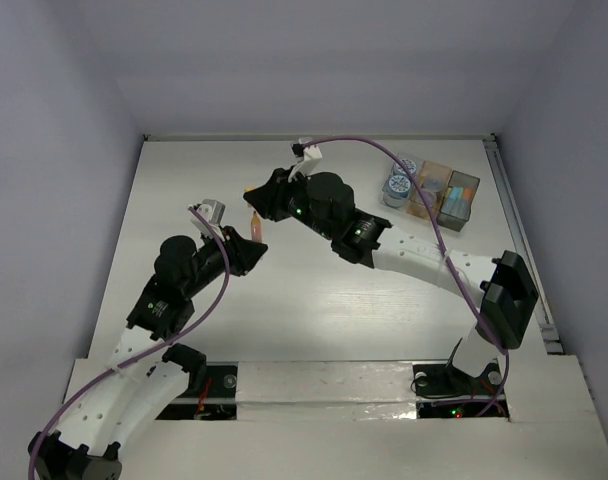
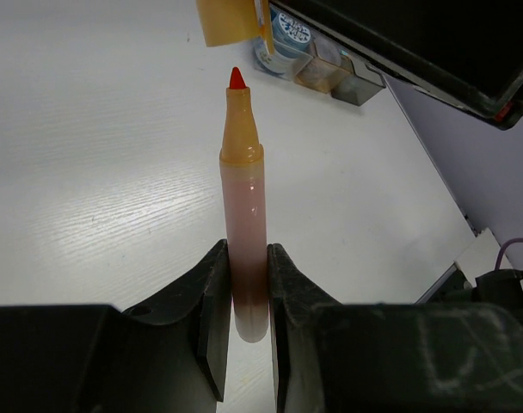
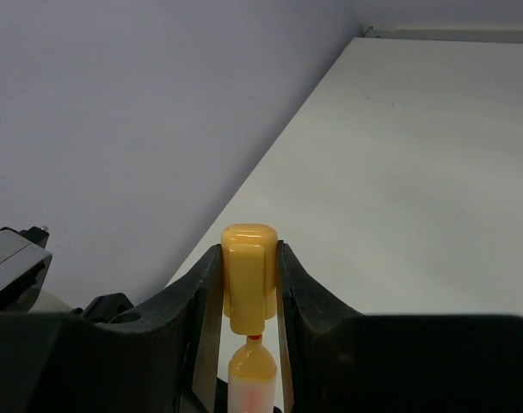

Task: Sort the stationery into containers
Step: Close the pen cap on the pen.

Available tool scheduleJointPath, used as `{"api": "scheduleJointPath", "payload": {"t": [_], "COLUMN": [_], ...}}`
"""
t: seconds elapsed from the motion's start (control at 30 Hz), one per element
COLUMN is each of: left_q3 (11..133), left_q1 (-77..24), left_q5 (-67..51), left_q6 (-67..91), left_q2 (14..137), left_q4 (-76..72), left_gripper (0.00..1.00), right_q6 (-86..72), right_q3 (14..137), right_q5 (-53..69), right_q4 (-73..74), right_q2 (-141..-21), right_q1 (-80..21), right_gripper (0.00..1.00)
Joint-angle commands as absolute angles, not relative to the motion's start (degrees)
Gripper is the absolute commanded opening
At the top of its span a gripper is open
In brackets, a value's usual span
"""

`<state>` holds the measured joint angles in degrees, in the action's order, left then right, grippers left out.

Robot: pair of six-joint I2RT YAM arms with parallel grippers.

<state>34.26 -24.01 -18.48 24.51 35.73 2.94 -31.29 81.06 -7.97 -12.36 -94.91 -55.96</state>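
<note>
Top view: the left fingers point(image 1: 246, 251) and right fingers point(image 1: 268, 197) faced each other over the left-middle of the tabletop point(image 1: 314, 310), with an orange marker point(image 1: 256, 229) between them. At the far right an amber box point(image 1: 428, 192) and a grey box point(image 1: 460, 200) stood side by side. Two rolls point(image 1: 396, 187) sat just beside the amber one, and small coloured bits lay in the grey one.

Left wrist: the left fingers point(image 2: 212, 297) were closed narrow on the lower barrel of the marker point(image 2: 244, 215). Its red tip point(image 2: 236, 77) was bare and pointed at a yellow cap point(image 2: 230, 21) just beyond it. The boxes point(image 2: 326, 69) and a roll point(image 2: 287, 36) showed farther off.

Right wrist: the right fingers point(image 3: 195, 297) gripped the cap point(image 3: 249, 262) by its sides, its open end turned toward the marker point(image 3: 253, 374). The tip point(image 3: 255, 336) sat right at the cap's mouth. I could not tell whether it touched.
</note>
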Motion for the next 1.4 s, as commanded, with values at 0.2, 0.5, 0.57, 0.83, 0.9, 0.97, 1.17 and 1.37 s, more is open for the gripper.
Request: {"api": "scheduleJointPath", "payload": {"t": [0.2,0.5,0.57,0.83,0.9,0.97,1.17,1.37], "left_q3": [35.59,36.12,36.12,36.3,36.47,36.65,37.18,37.79], "left_q1": [-24.26,-24.26,-24.26,-24.26,-24.26,-24.26,-24.26,-24.26], "left_q5": [-16.79,-15.82,-15.91,-14.86,-14.07,-12.84,-10.72,-9.67], "left_q6": [24.7,24.26,24.26,24.17,24.08,23.99,23.64,23.12], "left_q2": [34.72,34.54,34.45,34.01,33.58,33.31,33.05,33.66], "left_q4": [1.32,1.14,1.14,1.32,1.58,1.67,1.84,1.76], "left_gripper": [0.0,0.0,0.0,0.0,0.0,0.0,0.0,0.0], "right_q6": [-29.71,-30.23,-30.23,-30.32,-30.5,-30.41,-30.5,-30.5], "right_q3": [81.56,81.74,81.83,81.3,80.51,79.72,79.28,78.75], "right_q5": [-10.98,-10.28,-10.28,-10.46,-11.16,-11.69,-12.48,-13.44], "right_q4": [-13.89,-13.45,-13.27,-13.18,-13.71,-13.97,-14.41,-14.5], "right_q2": [-94.13,-95.54,-95.8,-96.33,-96.07,-95.8,-96.68,-96.94], "right_q1": [-56.6,-57.65,-57.66,-58.18,-58.71,-59.23,-60.99,-62.84], "right_gripper": [0.0,0.0,0.0,0.0,0.0,0.0,0.0,0.0]}}
